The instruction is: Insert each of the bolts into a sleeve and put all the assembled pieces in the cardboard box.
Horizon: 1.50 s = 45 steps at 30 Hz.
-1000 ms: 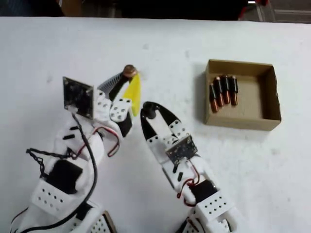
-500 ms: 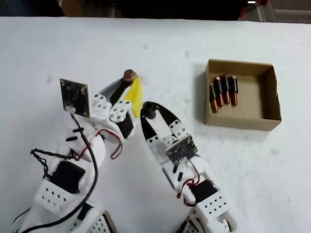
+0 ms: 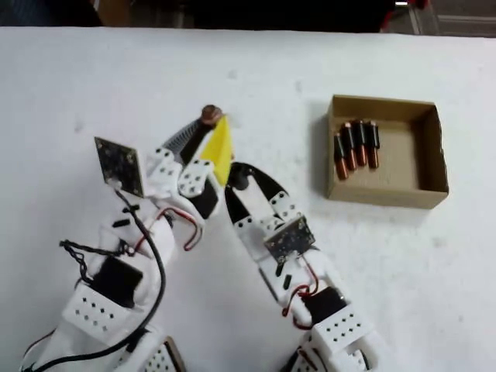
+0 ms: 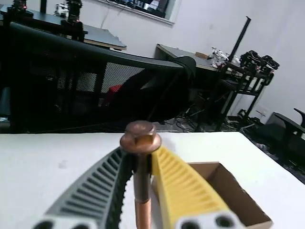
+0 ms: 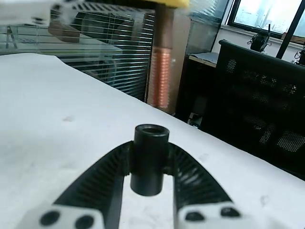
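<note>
Right fingers: clenched on the sleeve, bore up, above your table.
Left fingers: grasping the bolt, thread down.
Change: the bolt has edged toward the sleeve; you are lining up for insertion.
Cardboard box: four assembled pieces inside.

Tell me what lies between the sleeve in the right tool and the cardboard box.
Past the black finger of the right tool, bare table runs from the sleeve to the cardboard box, in the high view.
</note>
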Each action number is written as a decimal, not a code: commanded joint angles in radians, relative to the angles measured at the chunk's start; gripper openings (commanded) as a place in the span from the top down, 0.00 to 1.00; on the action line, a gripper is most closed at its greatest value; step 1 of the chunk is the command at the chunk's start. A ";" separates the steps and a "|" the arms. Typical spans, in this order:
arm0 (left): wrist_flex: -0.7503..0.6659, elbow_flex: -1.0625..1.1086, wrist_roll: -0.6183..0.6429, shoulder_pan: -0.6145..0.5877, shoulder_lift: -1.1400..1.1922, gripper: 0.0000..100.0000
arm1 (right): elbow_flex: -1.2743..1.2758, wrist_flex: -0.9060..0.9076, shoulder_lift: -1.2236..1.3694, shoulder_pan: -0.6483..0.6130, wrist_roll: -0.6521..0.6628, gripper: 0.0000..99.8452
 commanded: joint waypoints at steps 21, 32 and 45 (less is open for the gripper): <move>0.068 -0.049 -0.037 0.047 -0.030 0.98 | 0.009 0.001 -0.018 0.005 0.000 0.98; 0.069 -0.044 -0.031 0.018 -0.030 0.98 | 0.009 0.001 -0.018 0.007 0.000 0.98; 0.147 -0.044 -0.031 0.018 -0.030 0.98 | 0.009 0.001 -0.018 0.007 0.000 0.98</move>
